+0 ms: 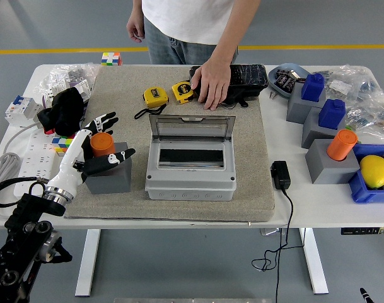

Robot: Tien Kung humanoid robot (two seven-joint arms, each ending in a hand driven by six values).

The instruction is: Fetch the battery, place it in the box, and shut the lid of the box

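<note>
The left hand (94, 148) is held around the orange battery (101, 143), with its fingers spread wide. It may be touching the battery, but no firm grip can be seen. The battery is stood in a grey block (108, 172) on the mat. Just to the right, the grey box (191, 165) is seen with its lid (191, 129) up. A person's hand (211, 85) is laid on a black case (242, 79) at the far side of the table (318, 202).
</note>
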